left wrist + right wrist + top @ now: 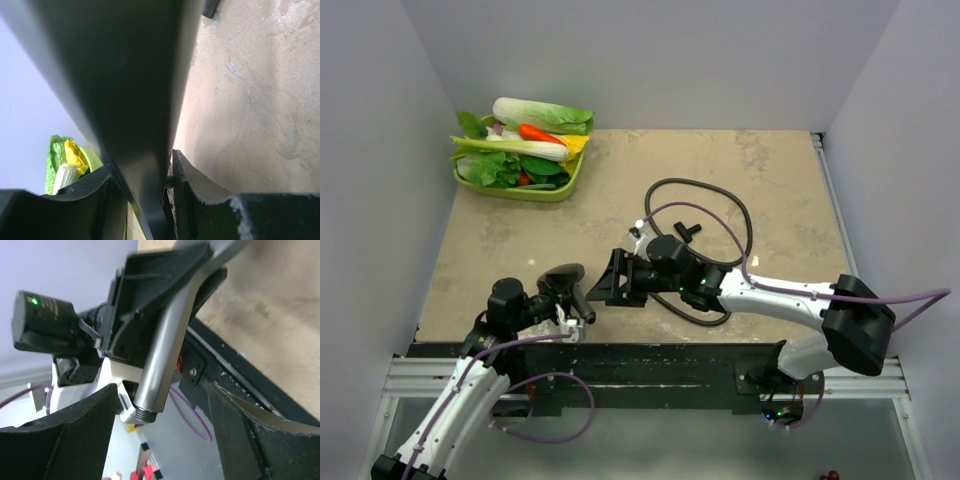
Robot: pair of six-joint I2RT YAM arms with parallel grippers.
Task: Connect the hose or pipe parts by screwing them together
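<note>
Top external: left gripper point(567, 298) is clamped on the shower head point(563, 274) by its handle, at the near-left edge of the table point(770, 170). Right gripper point(603, 283) has its jaws wide, either side of the handle's threaded end point(144, 412), not touching it. Hose point(745, 225) lies looped mid-table, apart from the head. Vegetable tray point(545, 195) sits far left.

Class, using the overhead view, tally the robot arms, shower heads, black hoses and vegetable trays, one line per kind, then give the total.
robot arms: 2 (left arm, right arm)
shower head: 1
black hose: 1
vegetable tray: 1
Total: 5
</note>
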